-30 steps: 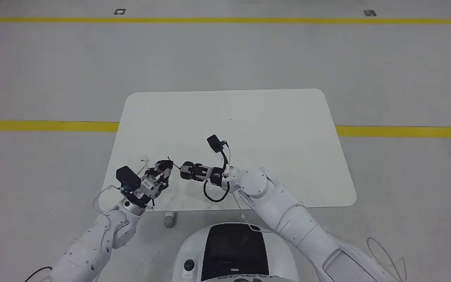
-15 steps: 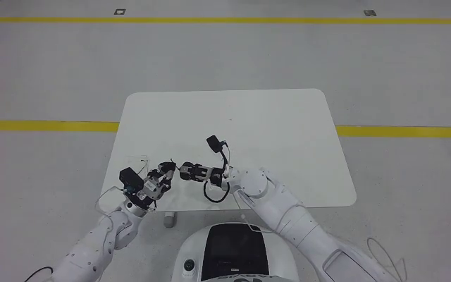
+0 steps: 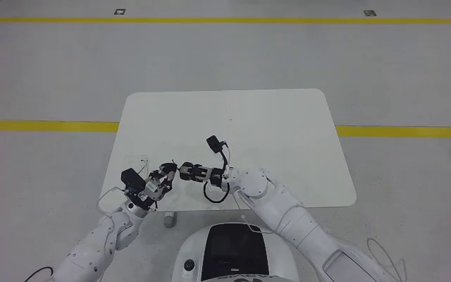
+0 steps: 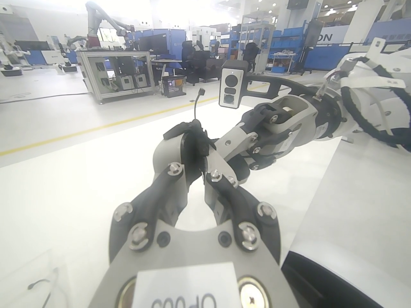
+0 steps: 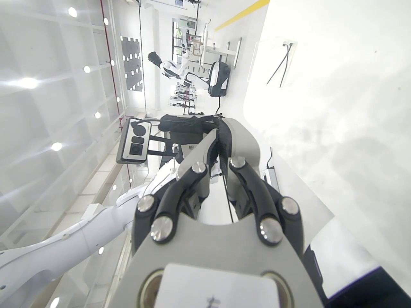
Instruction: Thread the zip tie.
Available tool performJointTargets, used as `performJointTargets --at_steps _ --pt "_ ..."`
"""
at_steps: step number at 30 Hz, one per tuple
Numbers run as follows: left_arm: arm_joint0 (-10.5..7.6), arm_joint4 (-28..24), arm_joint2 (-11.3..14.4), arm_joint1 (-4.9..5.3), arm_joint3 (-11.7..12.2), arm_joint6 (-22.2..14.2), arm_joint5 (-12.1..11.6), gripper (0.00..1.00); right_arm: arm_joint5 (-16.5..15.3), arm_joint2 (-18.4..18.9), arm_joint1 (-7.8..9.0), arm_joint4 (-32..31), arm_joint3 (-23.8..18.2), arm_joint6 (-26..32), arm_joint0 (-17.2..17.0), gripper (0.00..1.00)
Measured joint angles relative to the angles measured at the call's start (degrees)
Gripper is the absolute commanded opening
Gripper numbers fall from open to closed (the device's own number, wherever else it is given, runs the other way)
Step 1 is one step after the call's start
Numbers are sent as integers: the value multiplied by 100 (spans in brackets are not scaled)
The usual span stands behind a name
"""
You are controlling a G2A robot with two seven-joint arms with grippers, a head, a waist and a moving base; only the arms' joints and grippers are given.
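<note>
The left gripper (image 4: 196, 149) is closed, its two pads pinching the thin black zip tie (image 4: 196, 107) at the very tips; the right gripper (image 5: 218, 137) is closed as well, with the same tie caught between its fingers; the two grippers meet tip to tip over the near left part of the white table (image 3: 282, 127), the left gripper (image 3: 168, 172) touching or almost touching the right gripper (image 3: 185, 170).

From the left gripper's pinch the tie's free end stands out beyond the fingertips and rises away from the table, nearly upright with a slight bend, ending in a small blocky tip; a short length of it also shows in the slit between the left pads, running back toward the palm; on the right gripper's side the zip tie (image 5: 227, 193) lies along the gripper's own length, a straight strand running from the closed fingertips back between the finger links toward the palm.

Beyond the left gripper, on its outer side, spare ties (image 5: 280, 62) lie on a clear sheet (image 5: 260, 65) flat on the table, close beside the left gripper but apart from the right one.
</note>
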Motion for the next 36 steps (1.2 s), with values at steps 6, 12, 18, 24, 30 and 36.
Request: performJointTargets --at_steps 6,12,18,24,30,36 --pt "-10 17 24 -1 9 -15 0 0 -6 3 0 -3 2 -17 -4 0" --pt "-21 20 41 1 29 -21 0 0 -6 8 2 -6 -5 -34 -13 0" --pt "-27 -3 21 -7 54 -34 0 58 11 11 2 -3 9 -30 -12 0" --pt "-24 -7 -5 -18 49 -30 0 100 28 7 -6 23 51 -23 12 0" --pt "-2 -11 -38 -19 38 21 0 100 29 10 -12 56 88 -26 28 0" --pt "30 -195 -146 -29 49 111 83 100 42 26 -23 193 138 61 58 0"
